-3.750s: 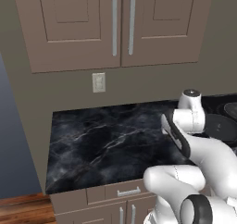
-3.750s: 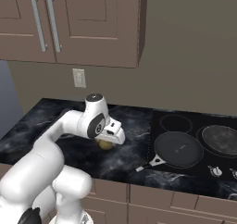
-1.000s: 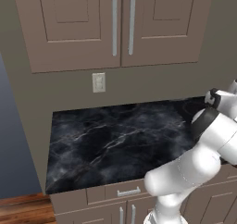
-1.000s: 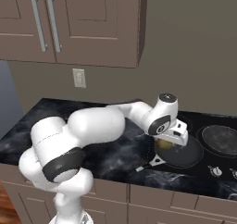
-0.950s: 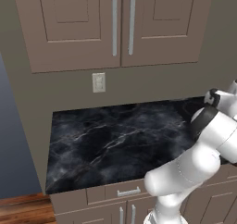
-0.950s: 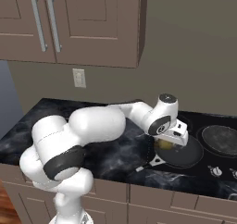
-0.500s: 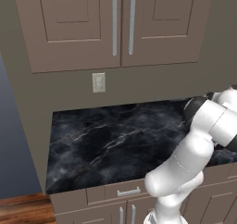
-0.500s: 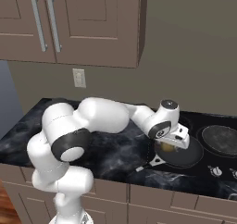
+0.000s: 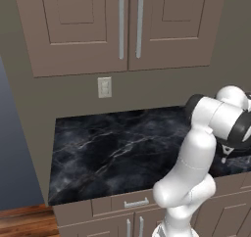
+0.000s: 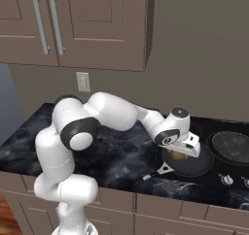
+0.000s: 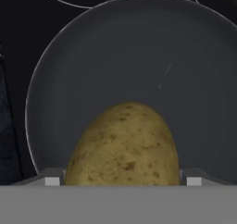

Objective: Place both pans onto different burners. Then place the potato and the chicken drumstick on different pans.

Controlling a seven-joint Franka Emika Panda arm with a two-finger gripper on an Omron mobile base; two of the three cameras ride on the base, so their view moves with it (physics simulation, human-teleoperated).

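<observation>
Over the black glass cooktop (image 10: 233, 173), the white arm's gripper (image 10: 181, 150) hangs just above a round dark frying pan (image 10: 198, 165), jaws spread wide either side of the speckled yellowish-tan oval potato (image 11: 124, 146). The potato's pinched, not resting on the pan.

Both base views face the counter (image 9: 112, 153) (opposite sides); hand view looks closely down.
</observation>
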